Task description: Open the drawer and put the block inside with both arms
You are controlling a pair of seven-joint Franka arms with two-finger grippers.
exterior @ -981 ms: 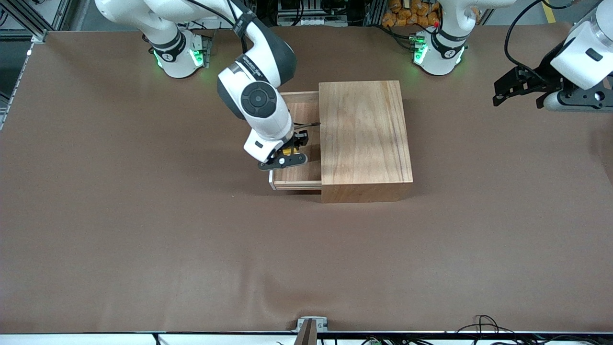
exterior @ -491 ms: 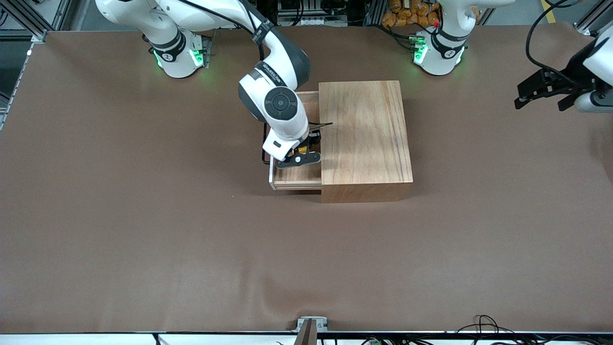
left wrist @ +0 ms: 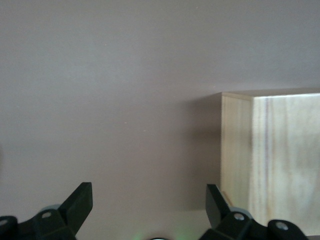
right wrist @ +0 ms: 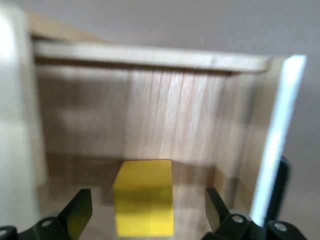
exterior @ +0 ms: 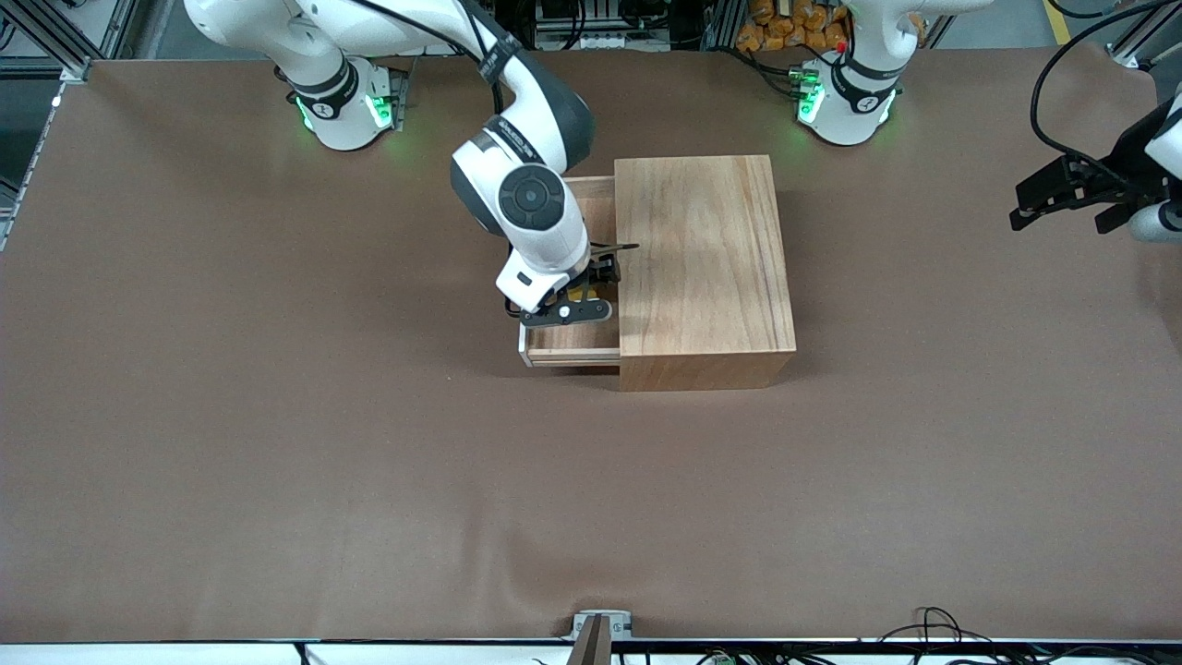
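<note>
The drawer [exterior: 565, 345] stands pulled out of the big light-wood box [exterior: 702, 268], toward the right arm's end of the table. Its black handle [exterior: 509, 303] shows beside the white front panel [right wrist: 280, 135]. The yellow block [right wrist: 145, 197] lies on the drawer's floor. My right gripper [exterior: 582, 296] hangs open just over the block; in the right wrist view [right wrist: 147, 202] its fingers stand wide on either side, not touching it. My left gripper [exterior: 1019, 208] is open and empty in the air over the left arm's end of the table; it also shows in the left wrist view [left wrist: 149, 197].
The box's side and top [left wrist: 270, 160] show in the left wrist view over bare brown table [exterior: 369, 480]. The green-lit arm bases [exterior: 342, 111] stand along the table's edge farthest from the front camera. Cables lie at the nearest edge [exterior: 933, 628].
My right gripper has shifted over the open drawer toward the box, then slightly back. My left gripper has drawn away toward its own end of the table.
</note>
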